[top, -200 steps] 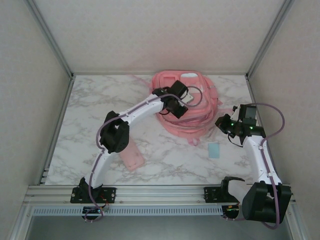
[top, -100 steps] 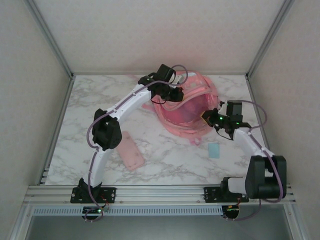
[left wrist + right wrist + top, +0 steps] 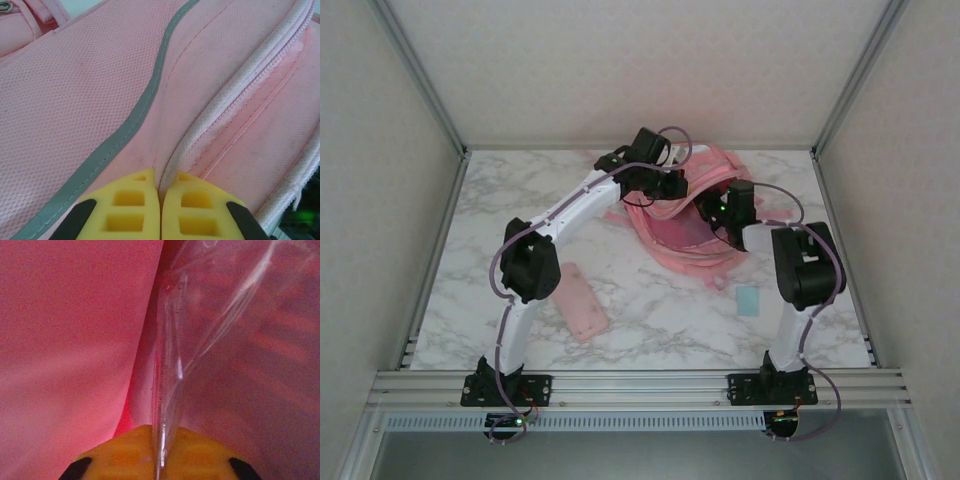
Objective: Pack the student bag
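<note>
The pink bag point(image 3: 680, 240) lies at the far centre of the marble desk point(image 3: 510, 200), its opening turned toward the arms. The left gripper point(image 3: 160, 189) sits at the bag's upper edge – its yellow pads pressed together on a fold of pink fabric beside a zip seam. The right gripper point(image 3: 161, 442) reaches inside the bag, pads close together with a thin clear plastic sheet point(image 3: 210, 315) pinched between them. A flat pink pencil case point(image 3: 583, 303) and a small light-blue card point(image 3: 748, 300) rest on the desk nearer the arm bases.
</note>
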Robot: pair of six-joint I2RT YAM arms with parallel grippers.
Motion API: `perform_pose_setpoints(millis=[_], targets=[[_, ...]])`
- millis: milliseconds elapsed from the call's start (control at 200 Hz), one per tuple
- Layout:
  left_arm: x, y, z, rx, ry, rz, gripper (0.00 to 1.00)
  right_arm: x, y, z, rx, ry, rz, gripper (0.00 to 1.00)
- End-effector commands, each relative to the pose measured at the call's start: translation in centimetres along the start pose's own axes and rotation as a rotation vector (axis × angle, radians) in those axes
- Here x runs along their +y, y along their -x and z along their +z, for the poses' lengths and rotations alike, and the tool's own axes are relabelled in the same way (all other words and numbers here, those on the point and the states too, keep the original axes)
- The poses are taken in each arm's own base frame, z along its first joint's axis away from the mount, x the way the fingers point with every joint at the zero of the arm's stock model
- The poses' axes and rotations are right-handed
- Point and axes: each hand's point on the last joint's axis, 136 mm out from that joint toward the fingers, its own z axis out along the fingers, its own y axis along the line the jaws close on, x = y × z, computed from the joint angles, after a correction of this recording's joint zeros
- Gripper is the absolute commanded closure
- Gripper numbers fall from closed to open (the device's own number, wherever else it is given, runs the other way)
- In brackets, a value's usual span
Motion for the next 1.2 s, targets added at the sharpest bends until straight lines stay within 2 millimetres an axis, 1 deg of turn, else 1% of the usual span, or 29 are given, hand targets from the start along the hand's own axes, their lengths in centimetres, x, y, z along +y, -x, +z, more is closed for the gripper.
perform_pose_setpoints(millis=[0,25,40,55,70,95,110,115,140,145,165,255,435,475,581,656,776,836,876,921,966,996,1041,1076,1091,1106,1131,1196], targets=[[-2.8,4.1,-4.3,-0.171,-0.049,-0.012,1.00,2.3,1.4,1.8,-0.076,0.071,0.078,0.70],[-2.6,4.2,-4.3,-0.176,-0.044,-0.018,1.00,2.1,1.3,2.0,-0.072,0.060,0.096,0.62],[-2.4,4.2,-4.3,-0.179,-0.040,-0.021,1.00,1.9,1.2,2.1,-0.069,0.049,0.112,0.54],[-2.4,4.3,-4.3,-0.184,-0.039,-0.023,1.00,1.8,1.1,2.1,-0.065,0.045,0.118,0.52],[-2.3,4.4,-4.4,-0.187,-0.038,-0.024,1.00,1.7,1.1,2.0,-0.062,0.037,0.125,0.46],[-2.1,4.5,-4.4,-0.192,-0.036,-0.029,1.00,1.5,0.9,1.9,-0.059,0.020,0.133,0.41],[-2.0,4.5,-4.4,-0.193,-0.035,-0.032,1.00,1.3,0.8,1.8,-0.057,0.009,0.137,0.40],[-1.9,4.6,-4.4,-0.195,-0.035,-0.034,1.00,1.1,0.7,1.6,-0.056,-0.001,0.140,0.38],[-1.8,4.7,-4.5,-0.199,-0.034,-0.038,1.00,1.0,0.6,1.4,-0.053,-0.019,0.143,0.33],[-1.7,4.6,-4.5,-0.199,-0.035,-0.039,1.00,0.8,0.6,1.2,-0.054,-0.029,0.144,0.31],[-1.6,4.7,-4.4,-0.201,-0.034,-0.042,1.00,0.7,0.5,0.8,-0.051,-0.046,0.141,0.27],[-1.0,5.0,-4.5,-0.211,-0.029,-0.055,1.00,0.0,-0.3,-1.2,-0.038,-0.132,0.121,0.17],[-0.1,5.3,-4.4,-0.224,-0.015,-0.062,1.00,-0.1,-1.6,-6.5,-0.010,-0.267,0.006,0.14],[0.1,5.3,-4.3,-0.224,-0.010,-0.063,1.00,-0.1,-1.7,-7.9,-0.008,-0.301,-0.032,0.12],[0.9,5.1,-4.0,-0.224,0.012,-0.065,1.00,0.4,-2.6,-11.3,0.020,-0.345,-0.150,0.12],[1.6,4.7,-3.5,-0.212,0.025,-0.068,1.00,0.6,-3.8,-13.6,0.068,-0.356,-0.235,0.12],[1.7,3.9,-3.0,-0.187,0.011,-0.074,1.00,0.7,-6.2,-16.6,0.160,-0.347,-0.346,0.11],[1.8,3.5,-3.1,-0.181,0.007,-0.076,1.00,1.1,-7.7,-17.5,0.202,-0.320,-0.392,0.02],[2.0,3.1,-3.3,-0.179,0.012,-0.078,0.90,1.3,-8.7,-17.9,0.235,-0.293,-0.410,0.01],[2.1,2.6,-3.8,-0.180,0.017,-0.080,0.72,1.5,-9.7,-18.3,0.263,-0.273,-0.436,0.01],[2.4,2.3,-4.6,-0.184,0.027,-0.084,0.56,1.6,-10.8,-18.6,0.294,-0.260,-0.475,0.01],[2.5,2.1,-5.3,-0.195,0.034,-0.088,0.47,2.0,-11.6,-18.7,0.316,-0.242,-0.506,0.01],[3.3,1.4,-6.1,-0.201,0.051,-0.104,0.35,2.5,-12.8,-18.7,0.352,-0.221,-0.543,0.01],[3.6,1.1,-7.3,-0.221,0.054,-0.115,0.17,3.0,-13.8,-18.7,0.378,-0.202,-0.573,0.01],[3.8,0.8,-7.6,-0.225,0.056,-0.122,0.12,3.2,-14.1,-18.6,0.387,-0.196,-0.581,0.01],[4.1,0.7,-8.1,-0.234,0.059,-0.129,0.04,3.4,-14.6,-18.5,0.399,-0.186,-0.593,0.01],[4.4,0.5,-9.0,-0.248,0.064,-0.138,0.00,3.8,-15.4,-18.4,0.416,-0.170,-0.610,0.01],[5.8,-0.5,-11.0,-0.273,0.096,-0.162,0.00,4.7,-17.4,-17.8,0.460,-0.132,-0.652,0.01]])
